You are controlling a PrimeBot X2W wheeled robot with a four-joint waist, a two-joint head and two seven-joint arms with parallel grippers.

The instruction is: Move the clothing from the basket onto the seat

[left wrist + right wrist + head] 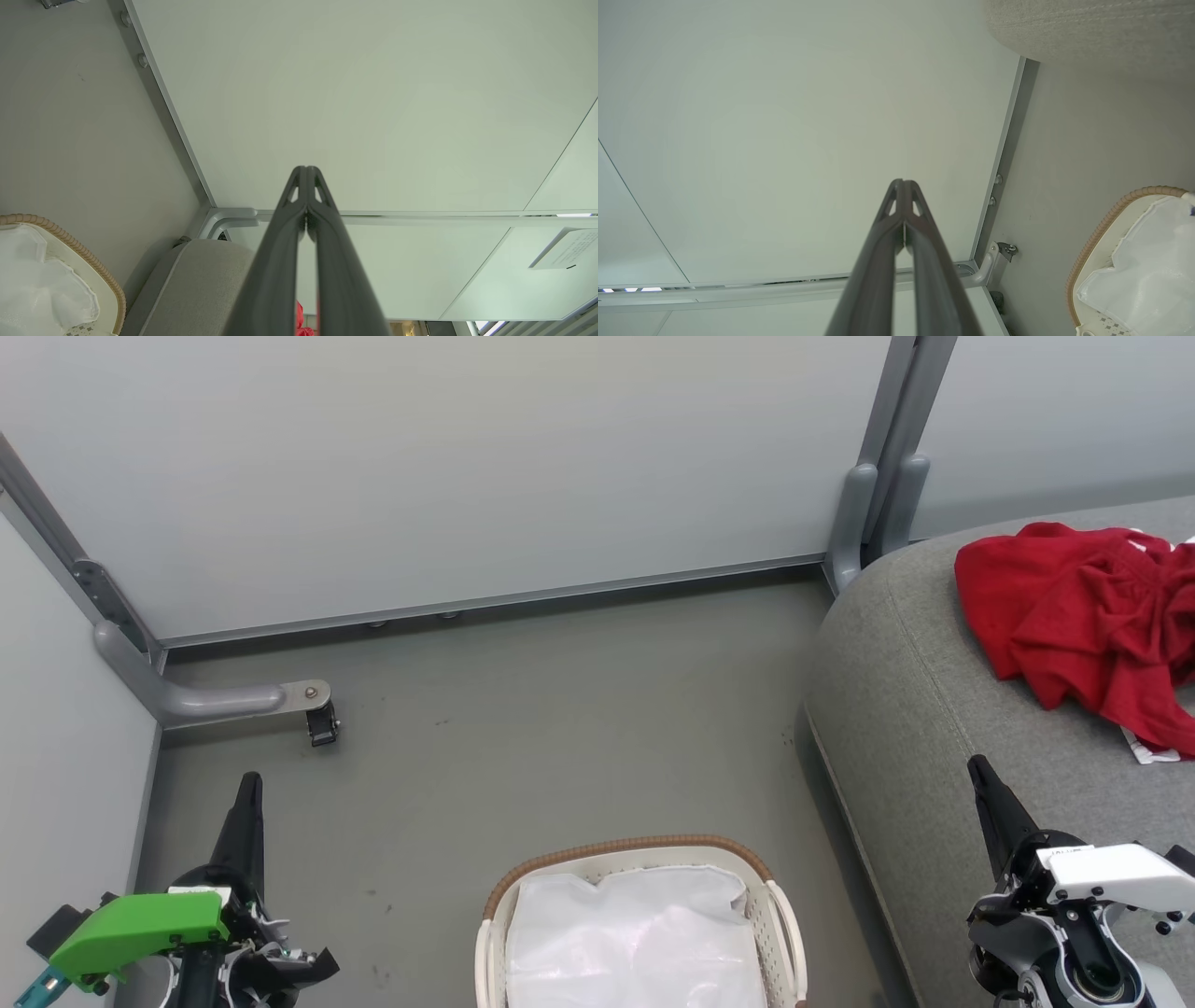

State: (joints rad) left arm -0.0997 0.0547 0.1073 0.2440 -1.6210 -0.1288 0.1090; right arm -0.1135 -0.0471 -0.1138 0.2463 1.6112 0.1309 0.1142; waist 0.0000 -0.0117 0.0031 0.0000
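The red clothing [1092, 621] lies crumpled on the grey seat [924, 709] at the right of the head view, with a bit of white trim at its lower edge; a sliver of red clothing [301, 322] peeks between the fingers in the left wrist view. The cream basket [782, 915] stands on the floor at bottom centre, holding just its white liner [635, 933]. My left gripper [248, 784] is shut and empty at the lower left, over the floor. My right gripper [978, 767] is shut and empty over the seat's front edge, below the clothing.
Pale partition panels [448, 467] with grey metal frames wall in the back and left. A grey foot with a small black caster [322, 723] juts onto the floor at the left. Grey floor [560, 728] lies between the basket, the panels and the seat.
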